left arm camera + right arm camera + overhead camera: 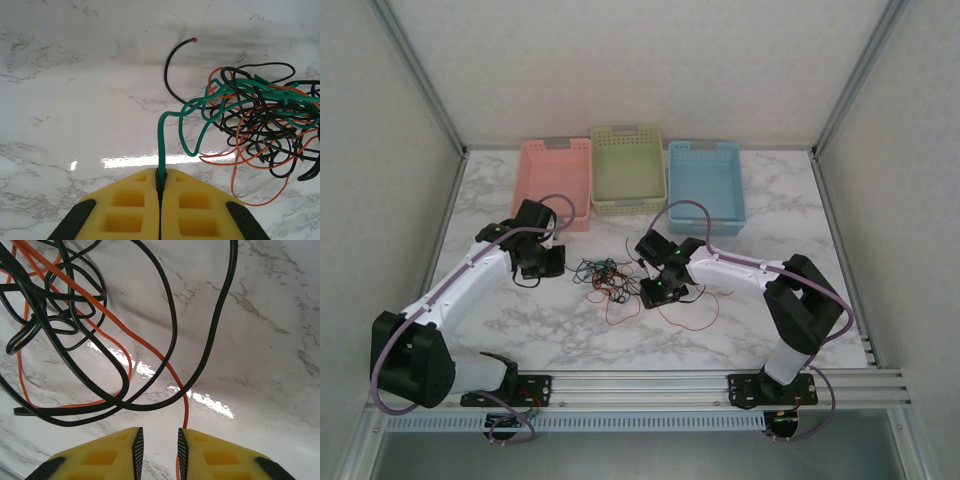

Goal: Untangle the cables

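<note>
The cables lie in a tangle [603,278] of green, black and orange wires on the marble table between the two arms. My left gripper [161,181] is shut on a green cable [162,142], which rises from the jaws and bends right into the knot [260,120]. It sits just left of the tangle [548,262]. My right gripper [158,447] is open above the table at the tangle's right edge [655,290]. An orange cable [150,347] runs down along the inner face of its right finger [184,450]. Black cables [170,315] loop ahead of it.
Three baskets stand side by side at the back: pink [557,180], green [627,168] and blue [705,185]. A loose black end [172,65] curls away from the knot. Thin orange loops [695,320] trail toward the right arm's base.
</note>
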